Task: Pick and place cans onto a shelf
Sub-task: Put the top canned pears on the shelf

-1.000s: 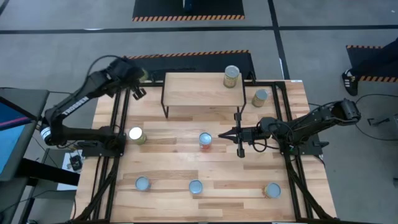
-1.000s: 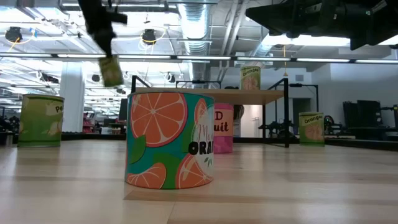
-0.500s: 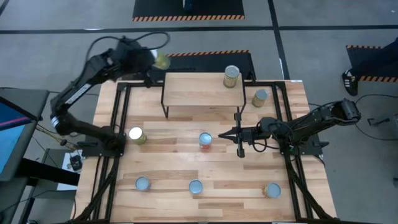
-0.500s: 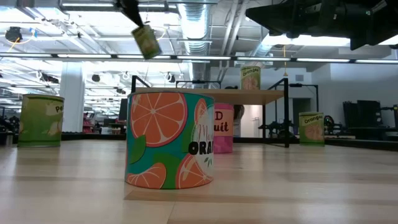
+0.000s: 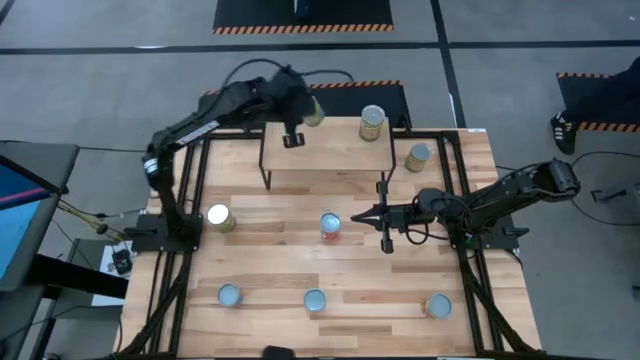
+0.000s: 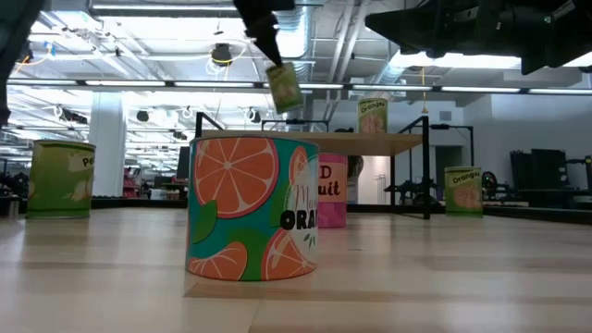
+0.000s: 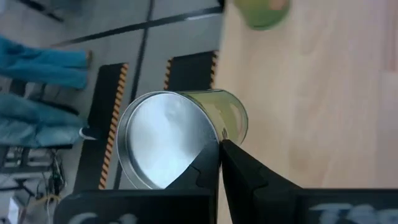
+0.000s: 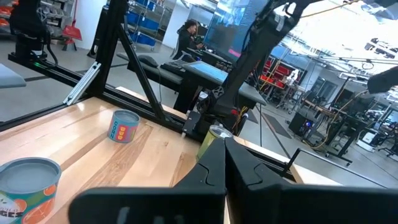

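Observation:
My left gripper (image 5: 303, 113) is shut on a green-labelled can (image 5: 313, 110) above the far left part of the shelf (image 5: 325, 150). The can hangs tilted in the low view (image 6: 283, 86). Its silvery lid faces the left wrist camera (image 7: 163, 142). Another green can (image 5: 372, 122) stands on its base on the shelf's far right. My right gripper (image 5: 362, 214) is shut and empty, just right of a red can (image 5: 330, 225) that stands on the table. My left gripper pinches the can at the rim of its lid end (image 7: 216, 138), where the lid meets the green wall. The fingers (image 7: 242, 171) come from above. The can hangs tilted below them, lifted clear of the shelf and the table.
Other cans stand on the table: one at the left (image 5: 219, 217), one right of the shelf (image 5: 418, 156), and three along the near edge (image 5: 229, 295), (image 5: 315, 301), (image 5: 437, 306). Black frame rails run along both sides of the table.
My left gripper has carried the green can toward the table's right edge, from beyond the far left corner to above the shelf's far left part. The can has stayed clear and hangs tilted. The right arm has kept still.

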`<state>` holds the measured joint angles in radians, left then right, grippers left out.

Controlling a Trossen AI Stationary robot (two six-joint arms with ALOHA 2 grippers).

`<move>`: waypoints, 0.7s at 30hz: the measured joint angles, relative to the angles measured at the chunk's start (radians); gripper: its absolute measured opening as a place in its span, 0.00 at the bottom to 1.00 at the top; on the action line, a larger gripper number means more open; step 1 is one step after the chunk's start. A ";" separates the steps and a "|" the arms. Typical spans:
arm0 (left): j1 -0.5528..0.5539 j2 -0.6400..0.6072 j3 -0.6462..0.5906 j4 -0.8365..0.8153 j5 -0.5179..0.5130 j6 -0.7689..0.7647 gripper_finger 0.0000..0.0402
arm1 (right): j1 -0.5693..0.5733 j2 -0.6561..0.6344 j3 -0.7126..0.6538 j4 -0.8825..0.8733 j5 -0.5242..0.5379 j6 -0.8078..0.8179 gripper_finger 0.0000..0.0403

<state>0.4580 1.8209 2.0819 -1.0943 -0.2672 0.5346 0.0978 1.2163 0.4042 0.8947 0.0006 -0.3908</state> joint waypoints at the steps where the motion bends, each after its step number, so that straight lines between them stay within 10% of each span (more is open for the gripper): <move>1: -0.009 0.030 0.033 -0.023 0.001 0.004 0.00 | 0.000 0.000 0.000 -0.001 0.000 0.000 0.03; 21: -0.054 0.261 0.223 -0.106 0.108 0.032 0.00 | 0.000 0.000 0.000 -0.013 0.000 0.009 0.03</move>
<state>0.4043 2.0821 2.3047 -1.1999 -0.1590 0.5670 0.0978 1.2163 0.4042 0.8818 0.0002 -0.3820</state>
